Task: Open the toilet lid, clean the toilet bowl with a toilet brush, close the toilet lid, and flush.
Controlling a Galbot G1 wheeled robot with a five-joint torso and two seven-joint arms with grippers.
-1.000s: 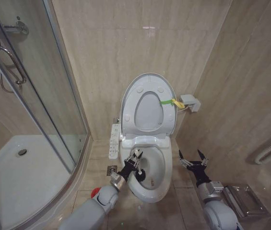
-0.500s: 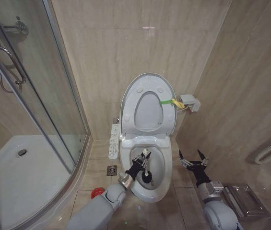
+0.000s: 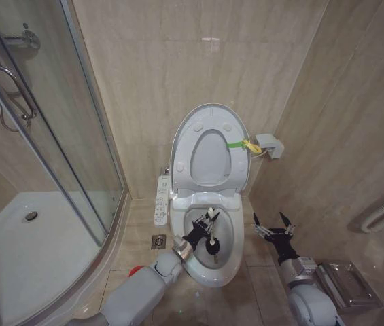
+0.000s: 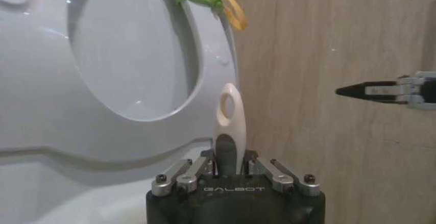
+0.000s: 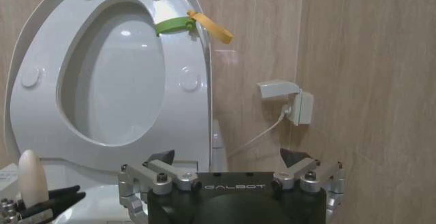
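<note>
Toilet brush [image 3: 212,239] clamped in my left gripper [image 3: 204,231], down inside the toilet bowl [image 3: 227,266].

My left arm reaches in over the near rim, fingers closed on the pale handle, black bristle head low in the bowl. My right gripper [image 3: 273,227] hovers beside the bowl's right side, fingers spread wide, holding nothing. Beyond, the toilet lid [image 3: 202,121] stands upright against the wall, a green strap [image 3: 236,144] at its edge.

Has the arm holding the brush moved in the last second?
Yes. The left gripper with the toilet brush has gone from the toilet bowl's left rim toward its middle; the raised toilet lid is unchanged.
</note>
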